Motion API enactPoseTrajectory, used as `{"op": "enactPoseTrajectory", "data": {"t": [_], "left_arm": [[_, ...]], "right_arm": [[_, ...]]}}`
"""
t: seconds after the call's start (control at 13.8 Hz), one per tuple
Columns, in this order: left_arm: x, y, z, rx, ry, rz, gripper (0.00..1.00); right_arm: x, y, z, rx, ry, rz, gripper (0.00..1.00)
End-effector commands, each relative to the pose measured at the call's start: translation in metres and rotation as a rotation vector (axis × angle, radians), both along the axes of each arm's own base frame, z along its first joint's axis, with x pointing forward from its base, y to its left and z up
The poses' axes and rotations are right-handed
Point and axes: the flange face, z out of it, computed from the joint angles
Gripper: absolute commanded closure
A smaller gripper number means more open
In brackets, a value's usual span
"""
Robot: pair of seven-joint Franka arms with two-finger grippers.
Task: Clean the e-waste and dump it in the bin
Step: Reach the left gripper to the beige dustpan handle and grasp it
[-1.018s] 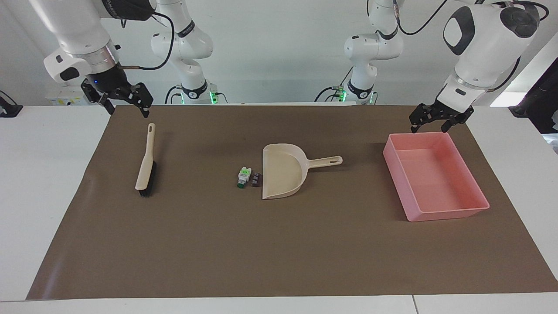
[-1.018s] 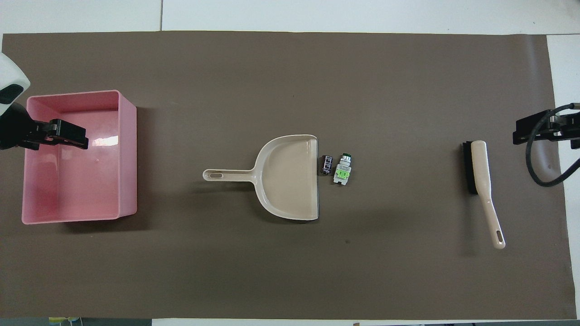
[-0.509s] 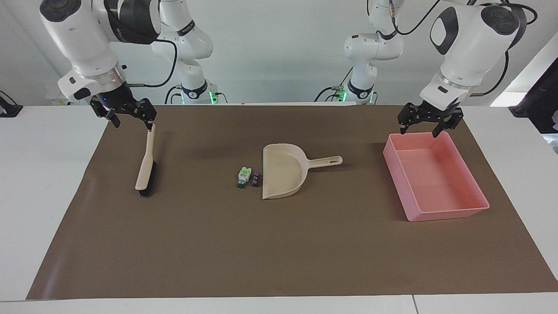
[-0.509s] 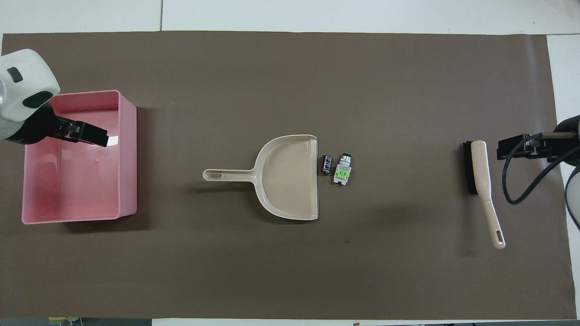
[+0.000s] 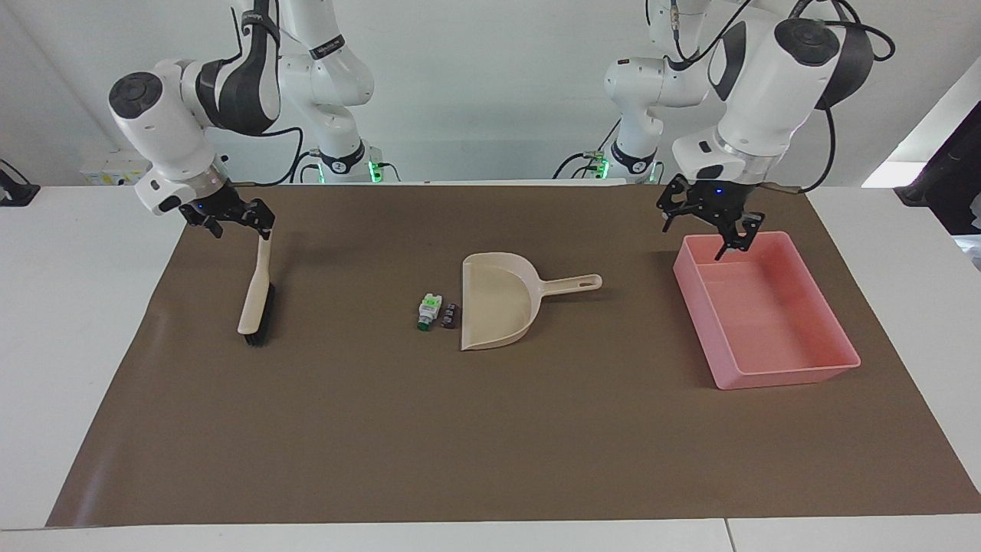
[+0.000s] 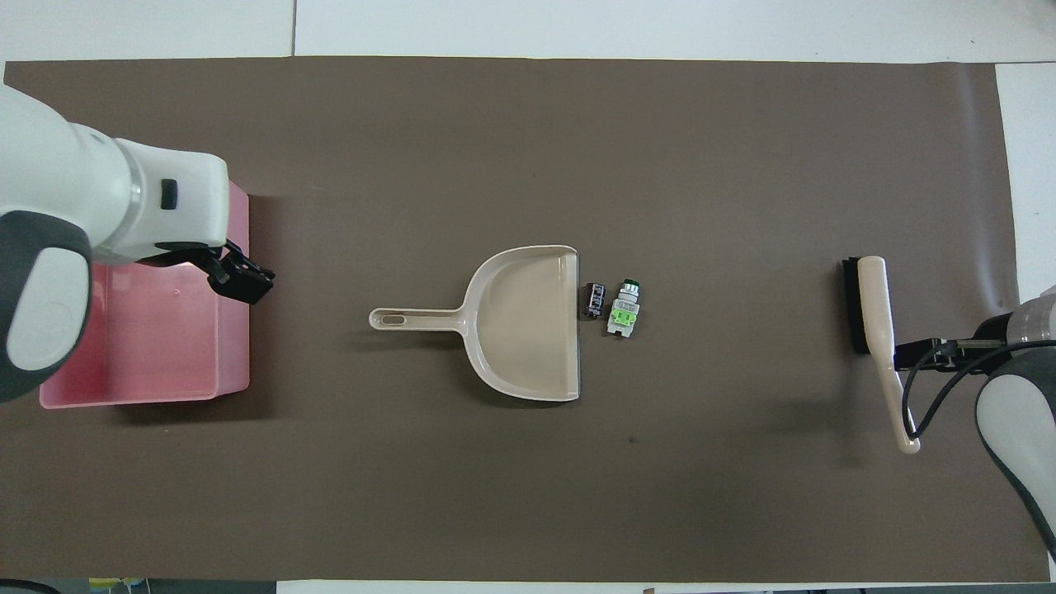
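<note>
mat (image 5: pixel 490 429): brown, covers table | bin (image 5: pixel 797 368): pink, at left arm's end | dustpan (image 5: pixel 498 307): mid-mat | brush (image 5: pixel 257 295): at right arm's end | left gripper (image 5: pixel 709 222): spread, holding nothing, over bin's corner | right gripper (image 5: pixel 234 218): over brush handle, fingers spread | e-waste (image 5: pixel 437 313): both bits just beside dustpan's lip

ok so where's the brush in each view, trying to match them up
Facing view: the brush lies at the picture's left, on the mat toward the right arm's end, bristles pointing away from the robots, under the right gripper.
Overhead view: the brush sits at the picture's right, bristle end higher in the picture.
Shared landmark: the dustpan at mid-mat in both.
</note>
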Motion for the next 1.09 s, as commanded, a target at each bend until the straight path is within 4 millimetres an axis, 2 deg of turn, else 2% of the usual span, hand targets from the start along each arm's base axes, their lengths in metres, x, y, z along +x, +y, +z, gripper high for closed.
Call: {"op": "enactPoseTrajectory", "data": {"t": [0.0,0.07,0.22,0.51,0.65,0.87,0.95,1.02], "left_arm": [[-0.016,-0.040,-0.026,0.004,-0.003,-0.263,0.00],[-0.025,-0.059,-0.034,0.003,-0.021,-0.313,0.00],[-0.039,-0.073,-0.047,0.003,-0.023,-0.339,0.00],[-0.047,-0.089,-0.061,0.002,-0.023,-0.368,0.03],[-0.047,-0.106,-0.074,0.042,-0.037,-0.410,0.03],[-0.041,-0.119,-0.093,0.070,-0.040,-0.434,0.03],[-0.043,-0.132,-0.108,0.078,-0.022,-0.456,0.03],[-0.045,-0.138,-0.114,0.081,-0.011,-0.465,0.03]], "right_arm": [[-0.020,0.003,-0.037,0.008,-0.008,0.019,0.00],[-0.024,0.004,-0.045,0.008,-0.010,0.019,0.00],[-0.032,-0.002,-0.060,0.012,-0.007,0.027,0.00],[-0.045,-0.012,-0.074,0.021,-0.006,0.063,0.00],[-0.048,-0.010,-0.080,0.019,-0.014,0.065,0.01],[-0.046,-0.009,-0.080,0.019,-0.013,0.070,0.19],[-0.044,-0.009,-0.078,0.019,-0.018,0.067,0.19],[-0.044,-0.008,-0.078,0.029,-0.020,0.061,0.19]]}}
